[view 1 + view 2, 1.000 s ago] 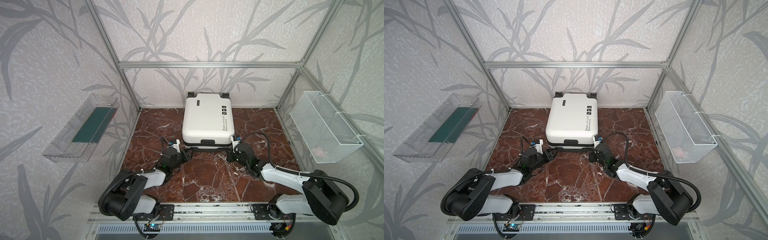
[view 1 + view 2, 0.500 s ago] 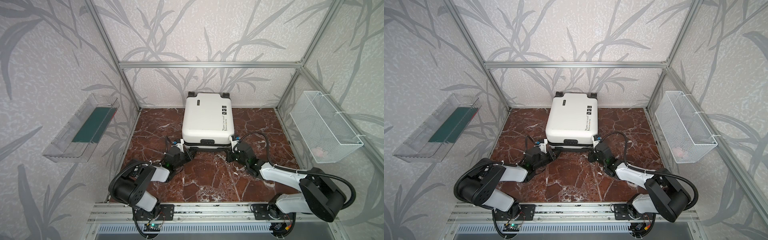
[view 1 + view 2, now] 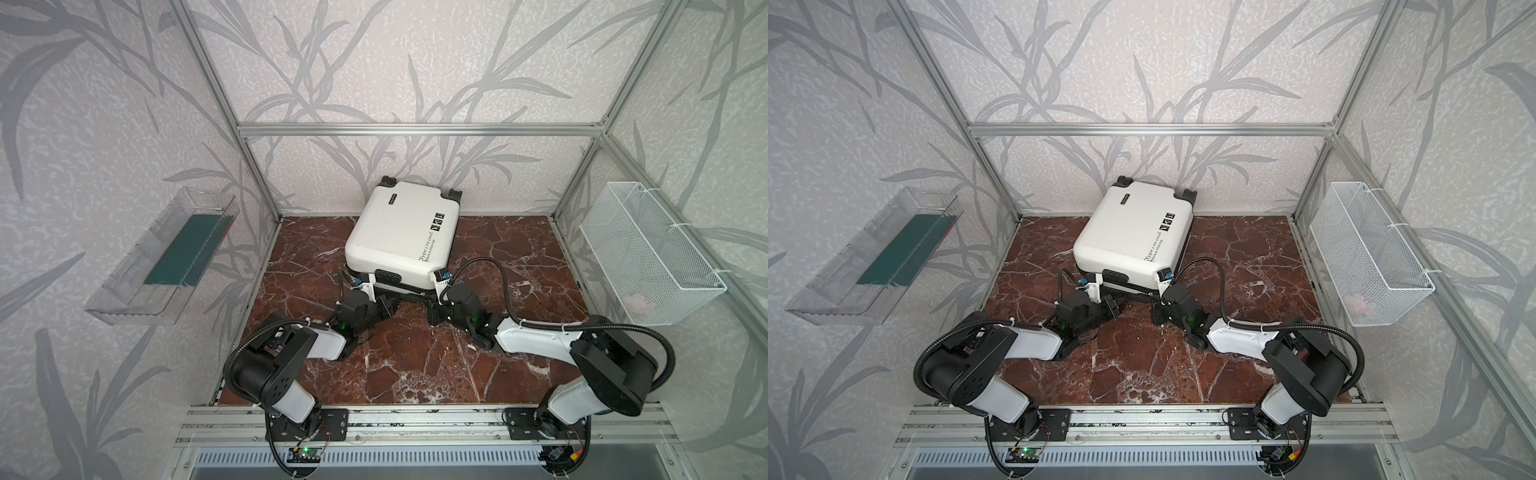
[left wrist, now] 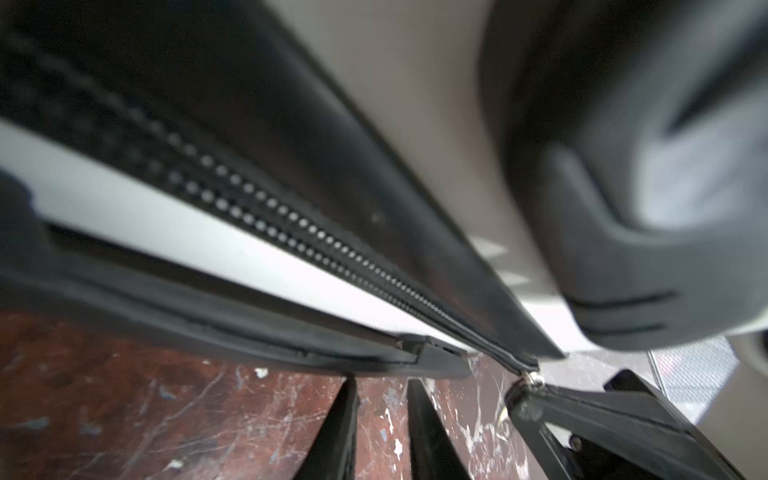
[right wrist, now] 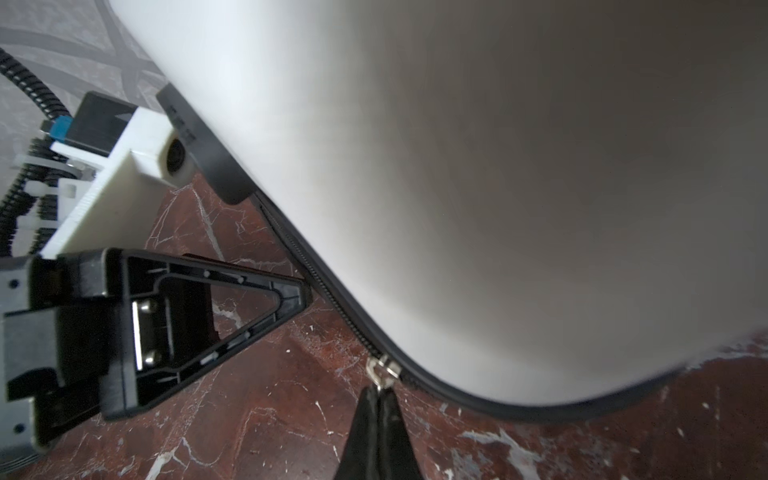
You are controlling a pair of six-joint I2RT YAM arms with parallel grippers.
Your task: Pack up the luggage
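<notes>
Right wrist view: the right gripper [image 5: 377,398] is pinched tight on the small metal zipper pull [image 5: 382,369], which hangs from the black zipper band [image 5: 328,299] where it rounds a near corner of the small white hard-shell suitcase [image 5: 498,187]. That grip is unchanged from a second ago. The left gripper [image 4: 382,384] has narrowed over the same second. Its fingers [image 4: 345,428] now stand a slim gap apart with only floor showing between them, their tips just under a long black bar [image 4: 249,332] on the case. Whether they touch it I cannot tell. The left arm has also pushed in closer, to about 7 o'clock of the case, with the right arm at about 5 o'clock. The bigger change is the luggage itself. In both top views it lies lid-down at 12 o'clock of the red-brown marble floor [image 3: 415,374], wheels by the back wall. It sat square before, but has swung clockwise, so its length now runs from 1 o'clock to 7 o'clock. To my eye the pull on the zip is turning the whole case rather than only running the slider. The closing is under way but not done, and the left gripper likely needs to brace the shell. Which stretch is already zipped I cannot tell.
</notes>
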